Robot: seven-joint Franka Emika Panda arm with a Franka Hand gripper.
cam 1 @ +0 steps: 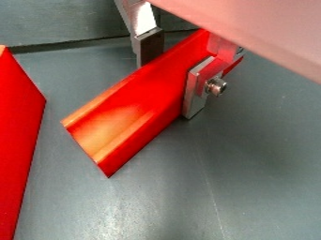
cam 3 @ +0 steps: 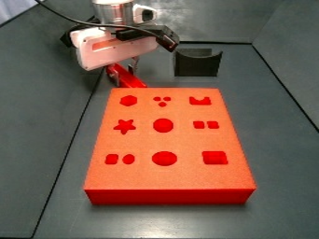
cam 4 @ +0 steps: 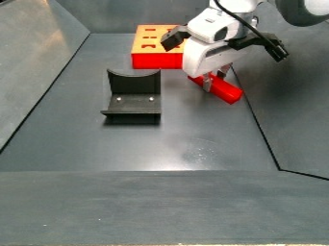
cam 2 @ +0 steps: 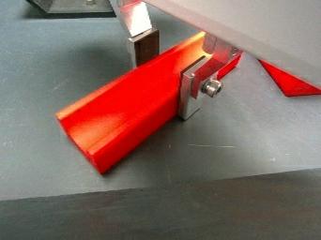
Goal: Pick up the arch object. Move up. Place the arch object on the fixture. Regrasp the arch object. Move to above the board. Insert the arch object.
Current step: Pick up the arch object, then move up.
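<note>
Red arch object (cam 1: 131,117) fills both wrist views closest to the lens, a long bar with one end toward the camera, lying on the dark grey floor (cam 1: 226,187). I see the gripper (cam 1: 175,58) clamped on its far part: one silver finger (cam 1: 201,86) with a screw pressed flat on the near side face, another finger (cam 2: 142,44) with a dark pad behind the bar on the opposite side. In a wrist view (cam 2: 126,108) the same grip shows, the bar's lower edge looks to be on or just above the floor, can't tell which. In a side view, lower middle of the frame, the board (cam 3: 169,140) sits nearest with its shaped holes, and beyond it at upper left the gripper (cam 3: 121,67) is low beside the board's far left corner, the arch object (cam 3: 125,77) poking out red beneath it. The fixture (cam 3: 196,62) stands at upper middle, well apart from the gripper. In a side view the fixture (cam 4: 133,96) is at centre left, the gripper (cam 4: 213,75) and bar (cam 4: 221,87) to its right, the board (cam 4: 157,48) behind.
</note>
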